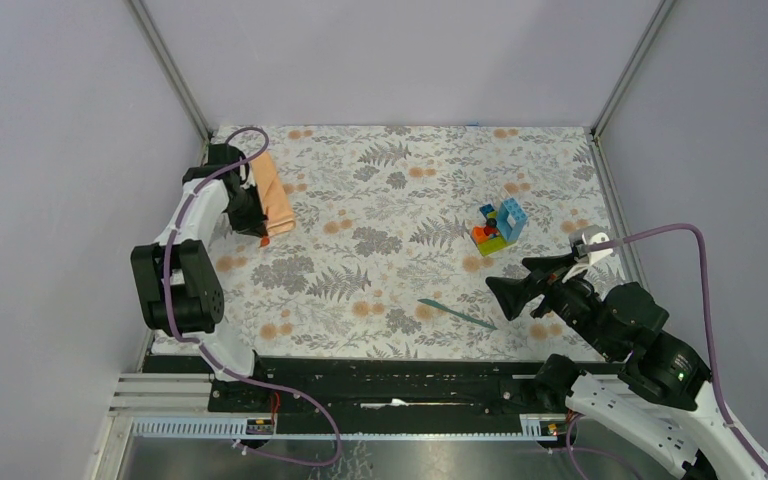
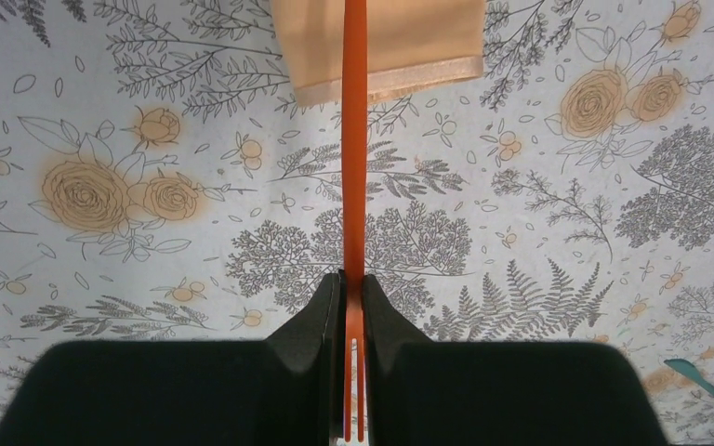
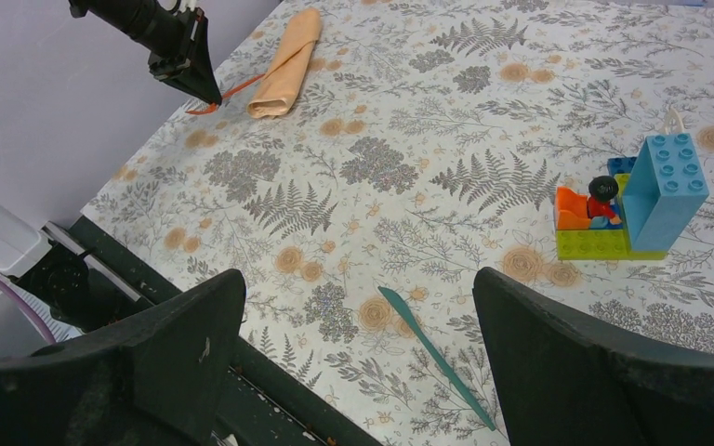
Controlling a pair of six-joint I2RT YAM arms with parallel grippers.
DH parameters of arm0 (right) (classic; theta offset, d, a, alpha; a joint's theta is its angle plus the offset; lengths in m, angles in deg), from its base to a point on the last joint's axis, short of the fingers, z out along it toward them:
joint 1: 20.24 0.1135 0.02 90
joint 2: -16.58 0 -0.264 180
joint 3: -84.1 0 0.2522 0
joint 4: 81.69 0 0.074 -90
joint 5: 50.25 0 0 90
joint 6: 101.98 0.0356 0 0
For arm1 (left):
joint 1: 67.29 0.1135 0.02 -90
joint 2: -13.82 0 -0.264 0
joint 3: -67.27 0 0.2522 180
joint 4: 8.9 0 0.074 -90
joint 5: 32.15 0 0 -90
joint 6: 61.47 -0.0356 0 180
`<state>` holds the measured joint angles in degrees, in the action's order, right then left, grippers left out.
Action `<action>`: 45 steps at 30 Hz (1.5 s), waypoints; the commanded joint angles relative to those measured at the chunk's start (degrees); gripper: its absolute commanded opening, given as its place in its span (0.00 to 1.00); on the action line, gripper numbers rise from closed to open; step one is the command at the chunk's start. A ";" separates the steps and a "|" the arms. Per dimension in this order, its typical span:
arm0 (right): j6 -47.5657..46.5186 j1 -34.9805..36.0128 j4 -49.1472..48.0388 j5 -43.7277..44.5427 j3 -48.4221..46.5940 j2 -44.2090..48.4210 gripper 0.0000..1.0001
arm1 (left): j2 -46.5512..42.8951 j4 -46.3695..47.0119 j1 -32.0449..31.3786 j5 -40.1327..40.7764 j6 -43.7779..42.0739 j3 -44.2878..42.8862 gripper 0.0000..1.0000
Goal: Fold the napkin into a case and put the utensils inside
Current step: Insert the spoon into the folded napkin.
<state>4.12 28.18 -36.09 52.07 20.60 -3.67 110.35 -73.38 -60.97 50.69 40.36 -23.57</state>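
While the left jaws clench the apparently stiff, light orange utensil (image 2: pixel 354 139) by one end, its tip reaching ahead to the soft, slippery-looking satin case (image 2: pixel 418 42), the right jaws gape released over the thin teal utensil (image 3: pixel 432 353), flat on the bench (image 3: pixel 521 121), likely best pinched mid-length.

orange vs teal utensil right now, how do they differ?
The orange utensil is clamped in the left gripper; the teal utensil lies loose on the mat. The orange utensil reaches over the folded napkin at far left; the teal utensil sits near the front edge, by the open right gripper. Both are slim and thin.
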 commanded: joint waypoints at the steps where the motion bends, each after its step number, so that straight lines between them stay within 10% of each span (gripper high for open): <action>1: -1.70 -0.10 -3.01 0.27 0.08 -0.19 1.00 | 1.35 3.29 0.00 -2.14 -1.46 -2.76 0.00; 45: -2.12 -0.13 -2.92 1.81 0.45 0.83 1.00 | 16.35 15.89 -0.51 2.47 5.47 -10.55 0.00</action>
<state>2.79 28.18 -36.59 52.55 21.15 -3.35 125.89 -59.39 -61.29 51.06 45.06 -31.00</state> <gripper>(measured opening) 0.994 0.108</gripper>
